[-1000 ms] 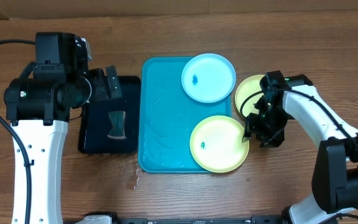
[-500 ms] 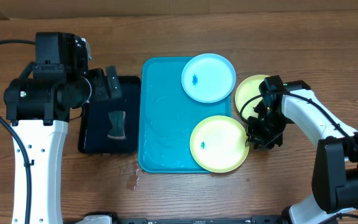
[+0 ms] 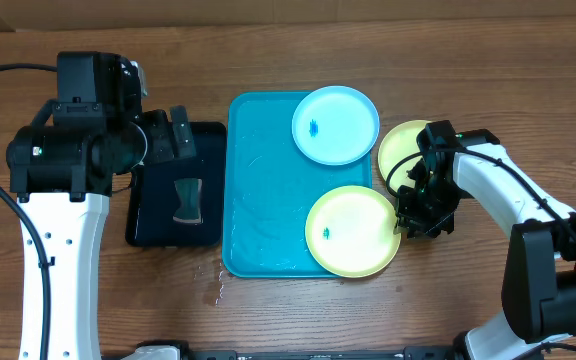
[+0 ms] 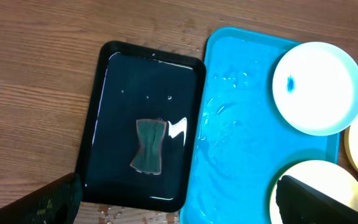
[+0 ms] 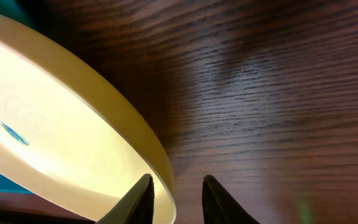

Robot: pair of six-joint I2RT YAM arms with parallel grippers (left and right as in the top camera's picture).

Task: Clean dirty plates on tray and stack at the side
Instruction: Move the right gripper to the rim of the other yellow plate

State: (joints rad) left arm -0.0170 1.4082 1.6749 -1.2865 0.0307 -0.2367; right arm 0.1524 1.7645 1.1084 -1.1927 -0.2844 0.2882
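Observation:
The turquoise tray (image 3: 258,200) lies mid-table. A light blue plate (image 3: 335,124) with a blue smudge sits in its far right corner. A yellow-green plate (image 3: 353,231), also smudged, overlaps the near right corner. Another yellow-green plate (image 3: 398,148) rests on the table to the right, partly under the right arm. My right gripper (image 3: 408,222) straddles the near plate's right rim (image 5: 160,168): one finger (image 5: 143,199) inside, the other outside, not yet shut on it. My left gripper (image 4: 179,205) hangs wide open above the black tray (image 4: 114,93), holding nothing.
The black tray (image 3: 153,215) left of the turquoise one holds shallow water and a dark grey sponge (image 4: 149,146). Water drops (image 3: 214,288) lie on the wood near the trays' front corners. Bare wooden table extends right of the plates.
My right gripper's jaws have narrowed around the yellow-green plate's rim and shifted slightly toward it. The left arm and the plates have not moved.

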